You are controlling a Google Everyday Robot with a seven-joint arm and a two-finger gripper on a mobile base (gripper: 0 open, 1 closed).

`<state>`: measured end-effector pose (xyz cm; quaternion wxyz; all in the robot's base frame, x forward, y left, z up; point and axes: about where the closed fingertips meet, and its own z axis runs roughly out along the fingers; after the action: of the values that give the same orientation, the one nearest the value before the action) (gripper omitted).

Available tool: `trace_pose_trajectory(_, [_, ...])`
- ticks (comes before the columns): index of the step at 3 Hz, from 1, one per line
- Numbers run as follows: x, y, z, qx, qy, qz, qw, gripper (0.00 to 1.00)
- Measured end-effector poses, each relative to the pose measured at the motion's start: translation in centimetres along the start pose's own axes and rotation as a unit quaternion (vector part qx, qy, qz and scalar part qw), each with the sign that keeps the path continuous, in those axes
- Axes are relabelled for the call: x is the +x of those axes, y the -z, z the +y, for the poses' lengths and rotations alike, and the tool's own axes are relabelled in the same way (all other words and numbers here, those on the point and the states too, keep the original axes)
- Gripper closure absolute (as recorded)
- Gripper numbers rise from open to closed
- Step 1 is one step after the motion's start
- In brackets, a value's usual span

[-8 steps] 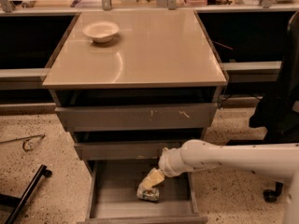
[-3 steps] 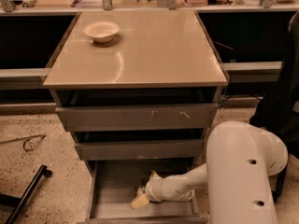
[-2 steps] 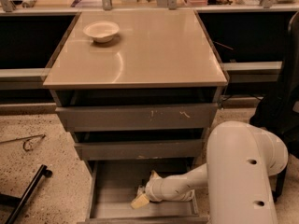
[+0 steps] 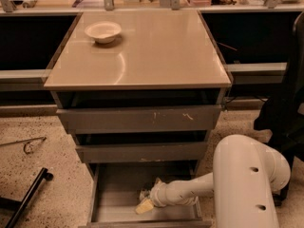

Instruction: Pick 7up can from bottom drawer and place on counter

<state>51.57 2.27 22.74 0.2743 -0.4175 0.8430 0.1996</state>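
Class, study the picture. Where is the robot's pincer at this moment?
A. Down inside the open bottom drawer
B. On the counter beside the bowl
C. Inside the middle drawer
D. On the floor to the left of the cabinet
A: the pincer is low inside the pulled-out bottom drawer, at the end of the white arm, well below the counter where the white bowl sits.
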Motion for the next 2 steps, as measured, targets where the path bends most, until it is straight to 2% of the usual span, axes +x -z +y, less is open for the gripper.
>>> trace_pose_trajectory(2, [2.6,-5.0,-0.8,-0.025,-0.017,0.024,0.9993,0.00])
